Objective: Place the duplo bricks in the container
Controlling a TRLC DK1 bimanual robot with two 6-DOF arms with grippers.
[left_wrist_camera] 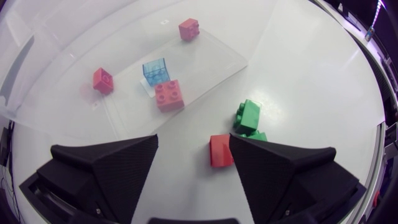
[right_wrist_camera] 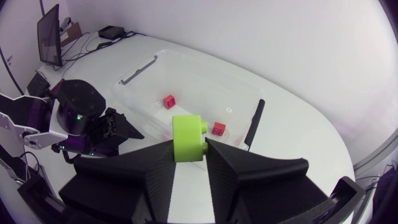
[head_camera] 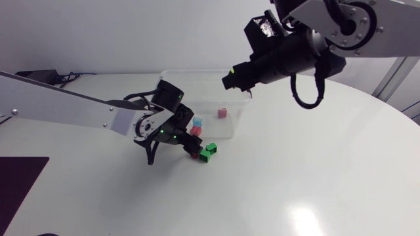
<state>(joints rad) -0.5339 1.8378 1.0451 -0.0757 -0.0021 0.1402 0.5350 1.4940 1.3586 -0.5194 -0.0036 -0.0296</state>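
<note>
The clear plastic tub holds four bricks: a see-through blue brick, a pink four-stud brick touching it, a small red brick off to one side, and another reddish brick farther back. Just outside the tub's near wall, on the white round table, lie three more: one red brick and two green bricks pressed together beside it. The left gripper hangs low over this spot with its fingers spread wide, gripping nothing; the red table brick sits between them, close against one finger. The right gripper is raised above the tub's far rim, its fingers closed on both sides of a lime-green brick. That makes eight bricks: four in the tub, three on the table, one held.
</note>
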